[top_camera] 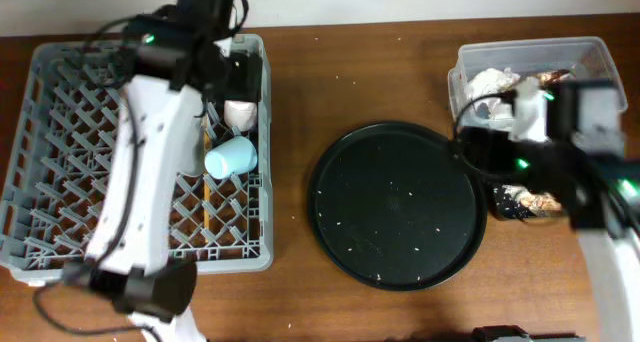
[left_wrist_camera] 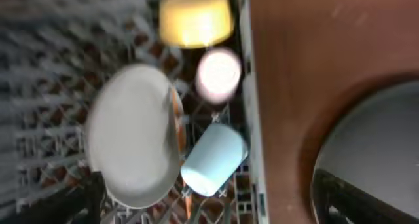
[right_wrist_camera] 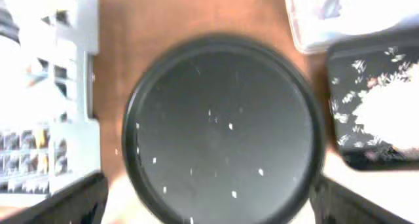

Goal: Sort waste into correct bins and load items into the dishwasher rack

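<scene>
Left gripper [left_wrist_camera: 209, 194]: fingers apart and empty (the view is blurred), over the dishwasher rack [top_camera: 40, 182].
Below it: pale grey plate [left_wrist_camera: 134, 135], light blue cup [left_wrist_camera: 213, 160] on its side, pink cup [left_wrist_camera: 219, 73] and yellow bowl [left_wrist_camera: 196, 18], all in the rack.
Right gripper [right_wrist_camera: 209, 198]: fingers wide apart, holding nothing, above the round black tray [right_wrist_camera: 222, 86] on the tabletop [right_wrist_camera: 196, 14].
Ahead to its right: clear tub [right_wrist_camera: 353, 21] holding napkins [top_camera: 490, 82], just beside the shallow black tray [right_wrist_camera: 340, 80] strewn with food scraps [right_wrist_camera: 393, 109].

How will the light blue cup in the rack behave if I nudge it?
The light blue cup lies on its side, so it may roll, though the dishwasher rack's pegs and the pale grey plate beside it would probably stop it. It looks small and thin-walled, likely light and easy to knock.
</scene>
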Action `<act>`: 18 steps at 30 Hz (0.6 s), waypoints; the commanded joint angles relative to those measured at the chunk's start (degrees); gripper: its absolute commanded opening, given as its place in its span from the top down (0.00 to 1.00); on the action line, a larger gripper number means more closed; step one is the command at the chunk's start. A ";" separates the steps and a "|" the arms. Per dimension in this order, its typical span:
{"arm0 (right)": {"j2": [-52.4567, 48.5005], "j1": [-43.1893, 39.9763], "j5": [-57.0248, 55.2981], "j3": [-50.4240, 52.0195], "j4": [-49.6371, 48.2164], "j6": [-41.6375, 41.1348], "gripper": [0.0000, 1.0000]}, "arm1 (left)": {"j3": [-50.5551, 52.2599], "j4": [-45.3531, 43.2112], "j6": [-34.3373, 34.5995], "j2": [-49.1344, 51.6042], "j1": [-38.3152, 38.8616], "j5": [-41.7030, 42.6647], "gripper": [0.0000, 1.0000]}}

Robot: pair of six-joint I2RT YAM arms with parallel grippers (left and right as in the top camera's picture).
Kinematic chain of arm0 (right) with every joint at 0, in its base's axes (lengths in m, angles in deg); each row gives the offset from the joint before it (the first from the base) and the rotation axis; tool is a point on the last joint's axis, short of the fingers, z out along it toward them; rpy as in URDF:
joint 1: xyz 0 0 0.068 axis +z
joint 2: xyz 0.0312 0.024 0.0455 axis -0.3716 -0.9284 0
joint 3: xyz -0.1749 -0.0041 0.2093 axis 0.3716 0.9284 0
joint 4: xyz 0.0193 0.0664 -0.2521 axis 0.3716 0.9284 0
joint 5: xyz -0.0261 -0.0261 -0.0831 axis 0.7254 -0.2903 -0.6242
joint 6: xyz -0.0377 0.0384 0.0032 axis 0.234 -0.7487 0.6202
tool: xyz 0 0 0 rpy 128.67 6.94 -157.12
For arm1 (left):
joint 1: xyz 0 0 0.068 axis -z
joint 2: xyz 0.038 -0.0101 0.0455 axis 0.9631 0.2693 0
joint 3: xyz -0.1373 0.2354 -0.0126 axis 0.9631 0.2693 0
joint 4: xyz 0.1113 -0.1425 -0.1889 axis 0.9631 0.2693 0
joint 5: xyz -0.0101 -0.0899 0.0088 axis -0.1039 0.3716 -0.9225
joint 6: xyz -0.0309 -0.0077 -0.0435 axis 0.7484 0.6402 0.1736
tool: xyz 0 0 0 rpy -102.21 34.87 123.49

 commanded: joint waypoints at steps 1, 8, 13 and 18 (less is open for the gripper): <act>8.90 0.00 -4.63 -6.43 6.93 1.68 0.02 | -0.83 -1.33 -0.70 -2.01 -0.44 0.20 0.01; 30.05 0.00 -13.97 -6.93 11.13 4.46 0.02 | -0.85 -1.33 -0.70 -1.99 -0.44 0.20 0.01; 49.29 -1.31 -12.35 26.60 -21.07 8.61 0.02 | -0.85 -1.33 -0.70 -1.99 -0.44 0.20 0.01; 61.27 -3.43 1.46 68.08 -61.94 2.89 0.02 | -0.83 -1.33 -0.70 -1.99 -0.44 0.20 0.01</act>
